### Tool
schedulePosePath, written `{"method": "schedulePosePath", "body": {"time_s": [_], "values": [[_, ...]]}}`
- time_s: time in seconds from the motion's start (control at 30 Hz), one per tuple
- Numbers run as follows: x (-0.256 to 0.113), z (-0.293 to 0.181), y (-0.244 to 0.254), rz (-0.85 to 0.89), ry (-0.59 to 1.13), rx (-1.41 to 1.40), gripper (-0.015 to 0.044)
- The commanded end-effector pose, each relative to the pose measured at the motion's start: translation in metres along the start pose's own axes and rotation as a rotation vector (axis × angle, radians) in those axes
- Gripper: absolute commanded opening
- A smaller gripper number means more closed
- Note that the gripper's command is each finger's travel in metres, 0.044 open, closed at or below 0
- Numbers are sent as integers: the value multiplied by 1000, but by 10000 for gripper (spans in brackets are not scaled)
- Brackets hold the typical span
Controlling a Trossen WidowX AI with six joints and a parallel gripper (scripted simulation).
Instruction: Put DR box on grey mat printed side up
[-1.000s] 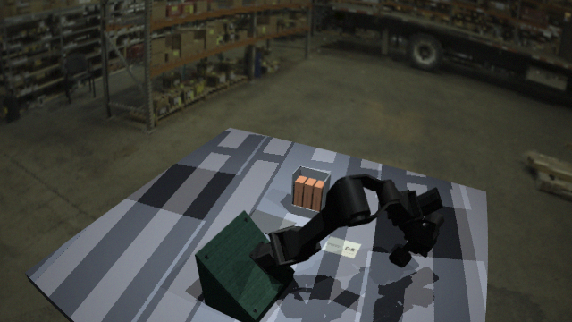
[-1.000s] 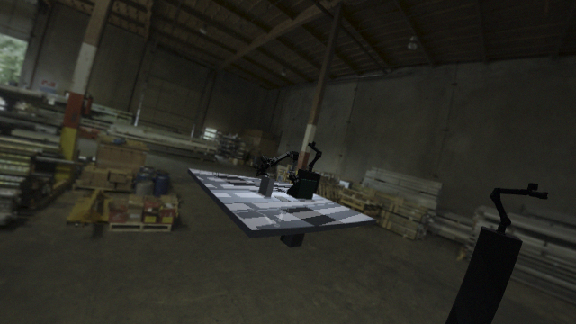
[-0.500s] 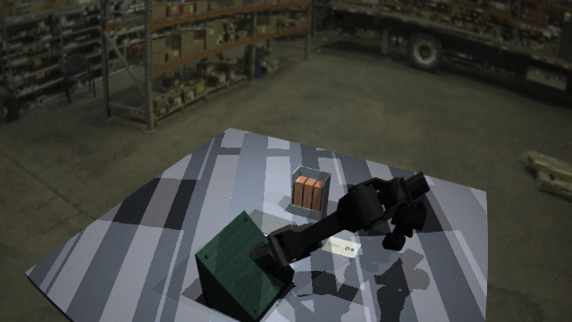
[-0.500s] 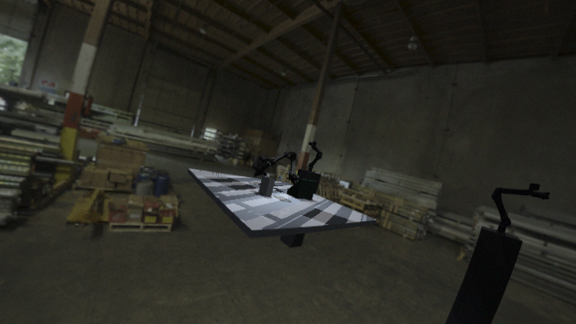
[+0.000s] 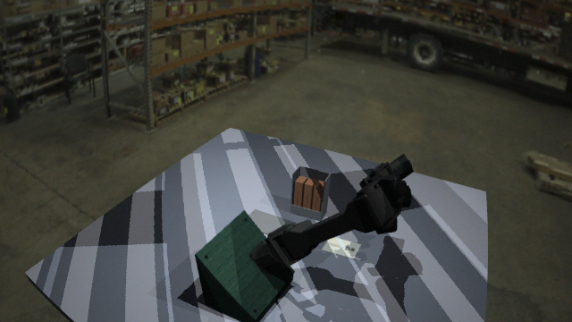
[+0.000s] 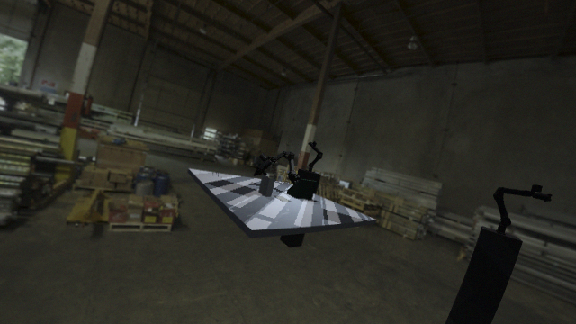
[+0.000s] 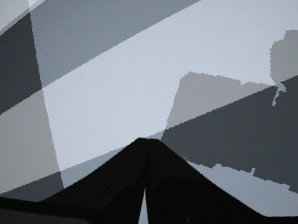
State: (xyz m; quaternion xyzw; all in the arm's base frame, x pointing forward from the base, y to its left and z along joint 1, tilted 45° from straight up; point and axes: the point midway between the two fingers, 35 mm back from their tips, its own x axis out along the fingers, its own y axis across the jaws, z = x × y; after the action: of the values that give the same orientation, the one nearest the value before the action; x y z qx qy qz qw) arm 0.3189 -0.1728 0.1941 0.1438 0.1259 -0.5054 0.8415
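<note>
Brick-orange slim upright boxes [image 5: 309,194] stand apart from the clenched, empty black two-fingered claw [image 6: 258,172] [image 7: 147,148]; open it before straddling one.

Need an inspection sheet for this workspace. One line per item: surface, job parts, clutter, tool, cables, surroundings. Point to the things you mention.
Surface: table with grey-blue striped top [image 5: 112,268] [image 6: 270,218], patched with shadow.
Job parts: three orange-brown rectangular boxes [image 5: 308,194] stand in an open grey bin [image 5: 306,211] [image 6: 265,185]; reach codes not readable. Mat not clearly identifiable.
Clutter: pale printed card [image 5: 332,245] lies on the table.
Tool: black parallel-jaw tool [image 6: 258,172] [image 7: 147,148], shut, nothing between the fingers.
Cables: nothing seen.
Surroundings: metal-and-orange storage rack [image 5: 149,80] and wooden pallet [image 5: 551,172] on the floor; another black arm [image 6: 519,193] on a tall black pedestal [image 6: 486,270].
</note>
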Motion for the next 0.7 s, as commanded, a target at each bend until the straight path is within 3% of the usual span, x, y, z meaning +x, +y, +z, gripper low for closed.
{"method": "schedulePosePath", "body": {"time_s": [0.0,0.67], "values": [[-6,-14,14,29,20,-91,0],[-53,-95,78,214,78,-596,0]]}}
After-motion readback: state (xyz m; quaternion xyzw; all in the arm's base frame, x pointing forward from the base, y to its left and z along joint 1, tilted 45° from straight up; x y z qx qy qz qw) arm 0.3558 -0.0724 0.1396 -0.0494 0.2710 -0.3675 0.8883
